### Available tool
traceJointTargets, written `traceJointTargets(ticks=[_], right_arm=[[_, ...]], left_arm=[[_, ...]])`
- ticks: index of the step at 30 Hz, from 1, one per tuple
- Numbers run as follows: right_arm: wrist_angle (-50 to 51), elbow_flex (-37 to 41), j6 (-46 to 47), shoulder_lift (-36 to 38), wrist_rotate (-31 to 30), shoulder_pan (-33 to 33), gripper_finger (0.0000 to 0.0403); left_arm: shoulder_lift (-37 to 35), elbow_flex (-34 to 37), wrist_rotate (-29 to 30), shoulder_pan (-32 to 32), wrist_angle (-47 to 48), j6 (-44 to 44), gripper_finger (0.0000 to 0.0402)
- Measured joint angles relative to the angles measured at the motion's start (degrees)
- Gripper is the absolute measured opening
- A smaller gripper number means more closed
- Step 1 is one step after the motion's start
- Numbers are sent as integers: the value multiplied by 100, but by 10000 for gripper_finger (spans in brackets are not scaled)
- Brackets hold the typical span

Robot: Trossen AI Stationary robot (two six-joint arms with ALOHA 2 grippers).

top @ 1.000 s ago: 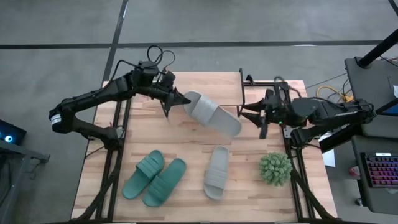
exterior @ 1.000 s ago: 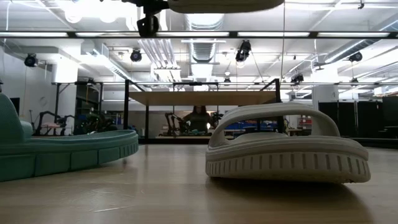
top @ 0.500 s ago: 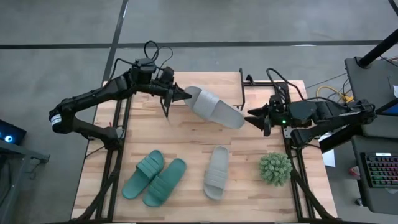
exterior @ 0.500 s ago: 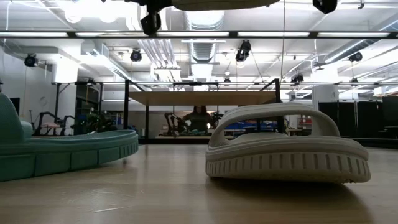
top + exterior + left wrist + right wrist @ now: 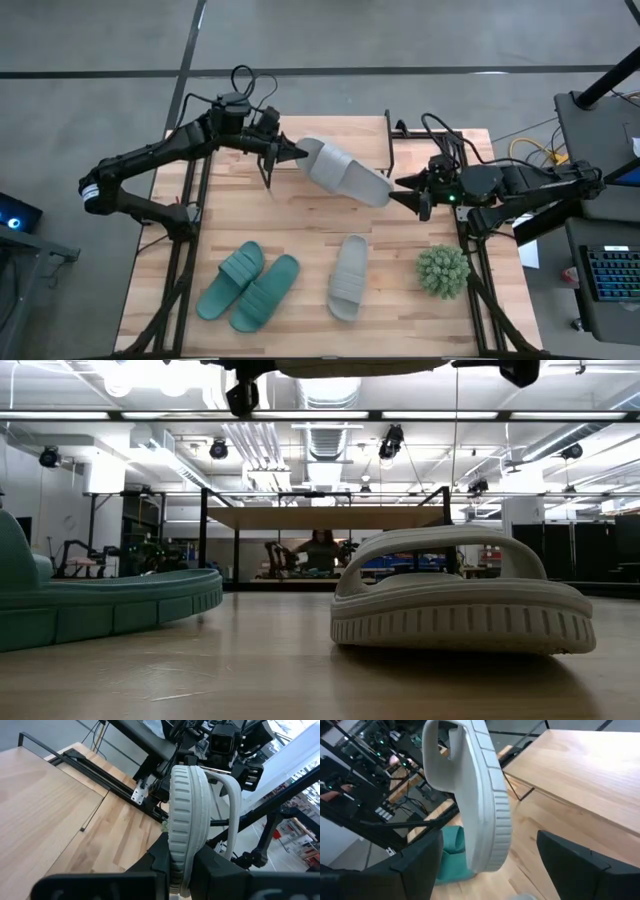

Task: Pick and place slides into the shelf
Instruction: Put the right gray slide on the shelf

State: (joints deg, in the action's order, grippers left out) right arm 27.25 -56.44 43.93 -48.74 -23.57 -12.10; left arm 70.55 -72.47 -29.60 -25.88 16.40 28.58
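Note:
One pale slide (image 5: pixel 345 174) hangs in the air over the far middle of the table, roughly level, strap side up. My left gripper (image 5: pixel 288 155) is shut on its left end. My right gripper (image 5: pixel 398 190) stands open at the slide's right end (image 5: pixel 490 852), a finger on either side with a gap to each. A second pale slide (image 5: pixel 349 277) and the teal pair (image 5: pixel 248 286) lie sole-down near the front edge. The shelf (image 5: pixel 325 517) stands at the table's far side. My left gripper pinches the left end of the slide's ribbed sole (image 5: pixel 176 851) between its two fingers, one on the footbed side and one on the underside. The fingers come level from the table's left, along the slide. The slide sticks out beyond them roughly flat, clear of the table.
A spiky green plant ball (image 5: pixel 442 270) sits at the near right, close under my right arm. Black frame rails (image 5: pixel 190 200) run along both table sides. A dark cable bundle (image 5: pixel 250 92) loops above my left wrist. Bare wood lies between the held slide and the slides in front.
The held slide has shifted slightly toward the far edge with my left gripper. My right gripper has turned about its wrist at the slide's right end and now shows at the top of the low view.

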Motion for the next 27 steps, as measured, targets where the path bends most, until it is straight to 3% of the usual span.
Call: traceJointTargets(ticks=[27], right_arm=[[-1050,482,60,-328,-197,4,313]], left_arm=[[3,34,-49,1,-143,3,15]])
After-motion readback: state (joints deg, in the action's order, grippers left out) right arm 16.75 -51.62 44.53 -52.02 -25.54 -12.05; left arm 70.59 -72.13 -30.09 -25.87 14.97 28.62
